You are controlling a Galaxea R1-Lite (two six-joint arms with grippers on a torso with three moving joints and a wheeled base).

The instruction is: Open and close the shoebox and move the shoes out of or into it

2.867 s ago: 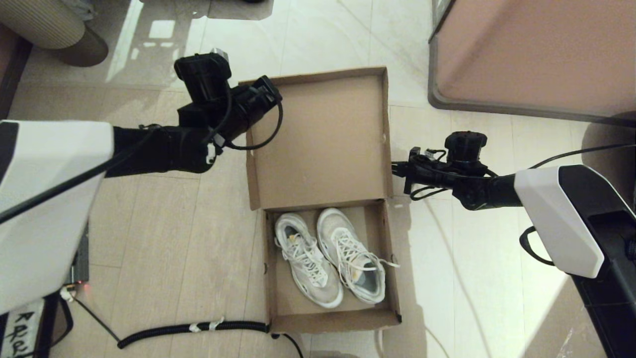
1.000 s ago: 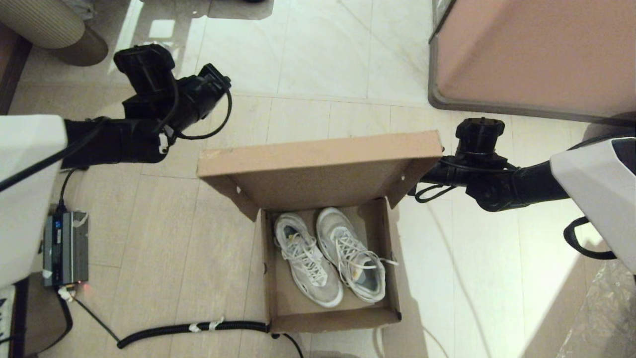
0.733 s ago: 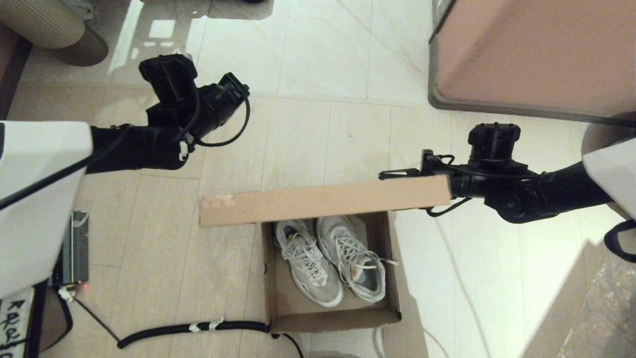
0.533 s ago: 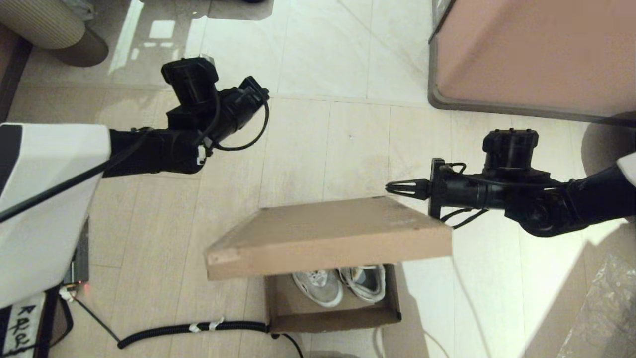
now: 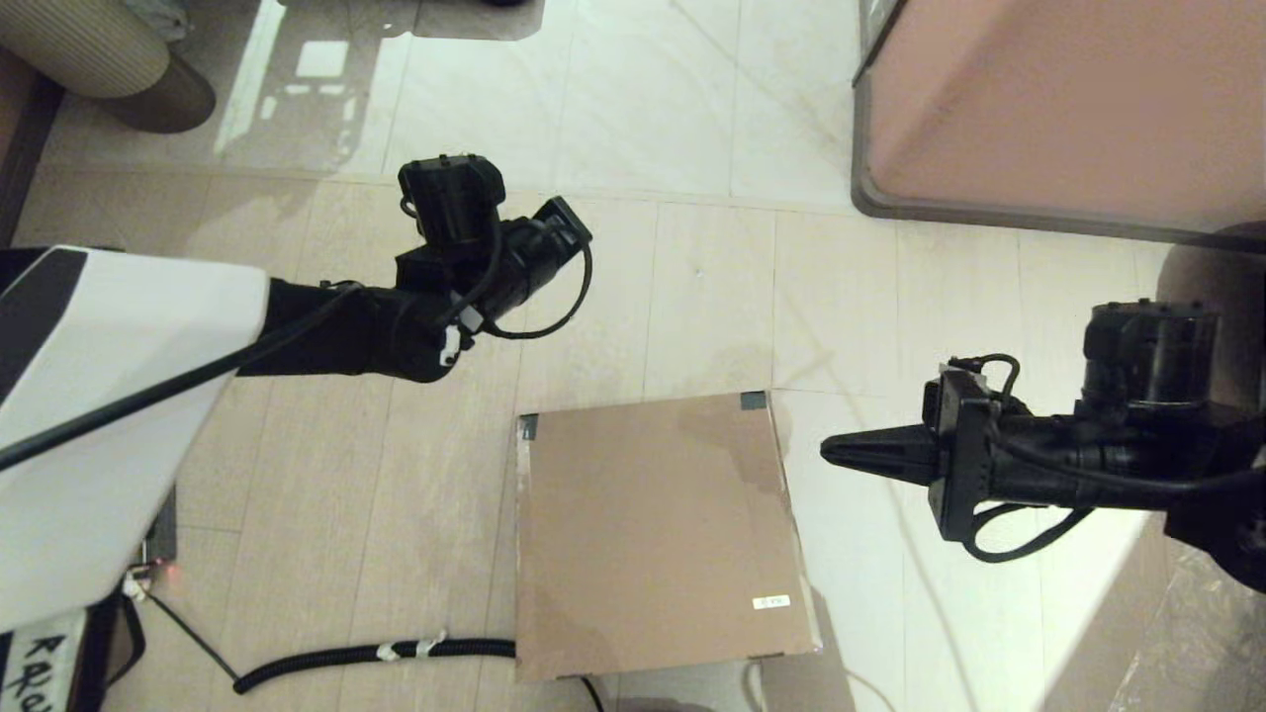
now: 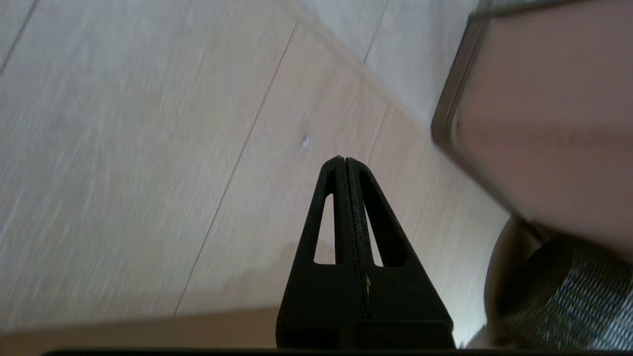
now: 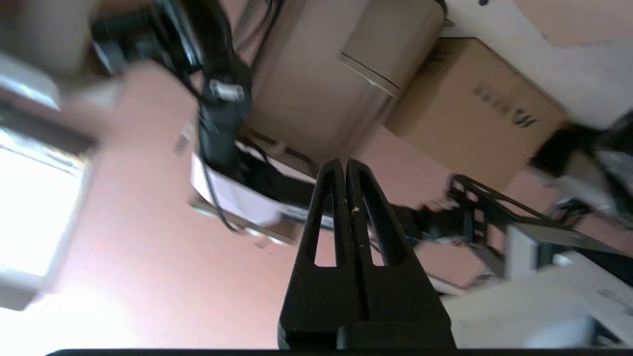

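Note:
The brown cardboard shoebox (image 5: pixel 658 534) lies shut on the floor, its lid flat, with two black-taped far corners (image 5: pixel 754 400) and a small white sticker (image 5: pixel 771 601). The shoes are hidden under the lid. My right gripper (image 5: pixel 829 451) hovers just right of the box's far right corner, pointing toward it, fingers pressed together on nothing; the right wrist view shows the shut right gripper (image 7: pixel 344 160) against room clutter. My left arm (image 5: pixel 475 287) hangs over the floor beyond the box's far left corner. In the left wrist view the left gripper (image 6: pixel 342 159) is shut and empty above bare tiles.
A large pinkish-brown block with a dark grey rim (image 5: pixel 1068 109) stands at the far right, also in the left wrist view as the block (image 6: pixel 544 123). A black corrugated cable (image 5: pixel 376 653) runs along the floor to the box's near left corner. A ribbed beige cylinder (image 5: pixel 89 49) sits far left.
The lid, lying open with the white shoes showing, swung up and over and now lies shut on the box. The right gripper followed it nearer and came off; the left arm drifted right.

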